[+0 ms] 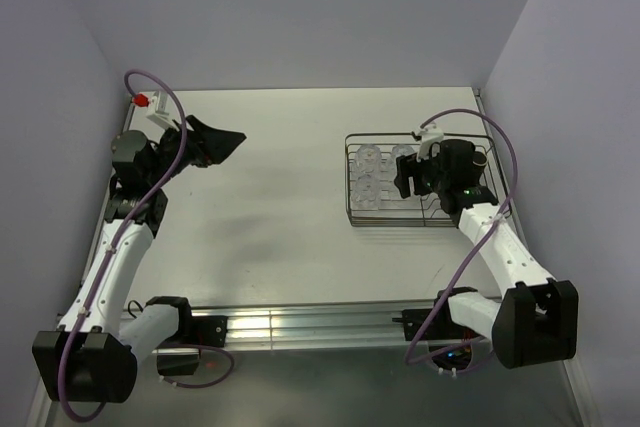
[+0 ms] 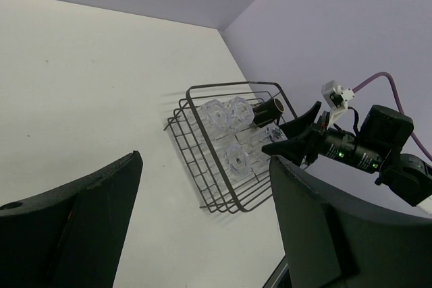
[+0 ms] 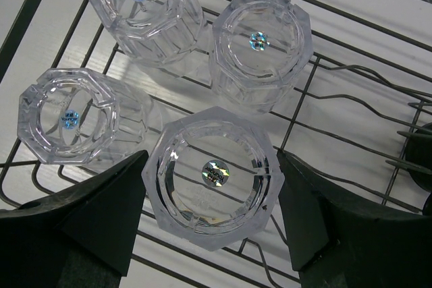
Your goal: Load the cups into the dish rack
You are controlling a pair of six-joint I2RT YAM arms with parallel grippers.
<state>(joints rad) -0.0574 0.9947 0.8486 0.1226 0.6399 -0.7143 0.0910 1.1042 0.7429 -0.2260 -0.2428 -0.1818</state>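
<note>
The dark wire dish rack [image 1: 352,215] stands at the right of the table. Several clear faceted tumblers sit upside down in its left half [image 1: 368,172]. My right gripper [image 1: 411,179] hangs over the rack. In the right wrist view its fingers [image 3: 125,197] press both sides of an upside-down tumbler [image 3: 212,177] held above the rack bars [image 3: 337,18]. Three other tumblers [image 3: 260,42] stand beyond it. The dark brown mug [image 2: 268,108] lies at the rack's far end. My left gripper [image 1: 215,142] is open and empty, raised at the far left.
The rack's right half [image 1: 470,209] holds wavy wire dividers. Side walls close in the table at left and right. A red and white fixture [image 1: 145,102] sits on my left arm's wrist. The rack also shows in the left wrist view [image 2: 202,90].
</note>
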